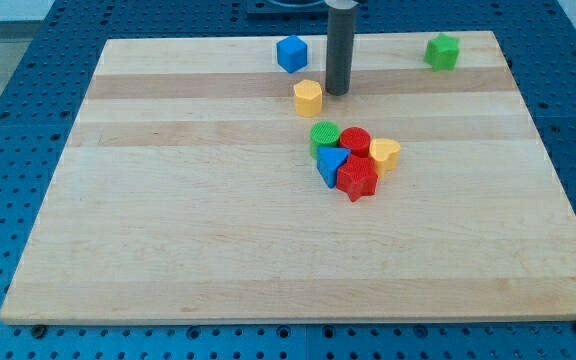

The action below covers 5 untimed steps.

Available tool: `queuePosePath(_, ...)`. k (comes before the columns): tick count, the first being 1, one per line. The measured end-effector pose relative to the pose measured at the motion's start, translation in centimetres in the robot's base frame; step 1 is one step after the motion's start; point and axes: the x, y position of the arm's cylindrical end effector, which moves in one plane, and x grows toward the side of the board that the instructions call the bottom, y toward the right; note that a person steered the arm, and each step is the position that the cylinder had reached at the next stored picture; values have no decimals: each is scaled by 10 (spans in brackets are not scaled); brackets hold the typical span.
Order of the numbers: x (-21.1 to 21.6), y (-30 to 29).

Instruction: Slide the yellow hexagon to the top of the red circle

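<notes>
Pale wood, banded in lengthwise strips, makes up the worktop (218,250), which lies on a blue perforated base (28,60). The tool is a plain dark cylindrical rod with nothing that opens or closes and nothing held; its tip (338,93) rests on the board in the upper middle of the frame, just right of the yellow hexagon (308,97) and so near that contact cannot be judged. That hexagon is a short, faceted prism with a smooth top, standing above and left of a tight cluster at centre frame. In the cluster, the red circle (355,141) sits between a green circle (324,136) on its left and a yellow heart-shaped block (385,153) on its right; below them lie a blue triangle (331,163) and a red star-like block (357,179), all touching or nearly so. A blue cube (291,53) stands upper left of the rod, and a green faceted block (443,51) sits well apart at upper right.
</notes>
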Motion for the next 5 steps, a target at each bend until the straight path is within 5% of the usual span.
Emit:
queuePosePath(2, -40, -20)
queuePosePath(5, 7, -100)
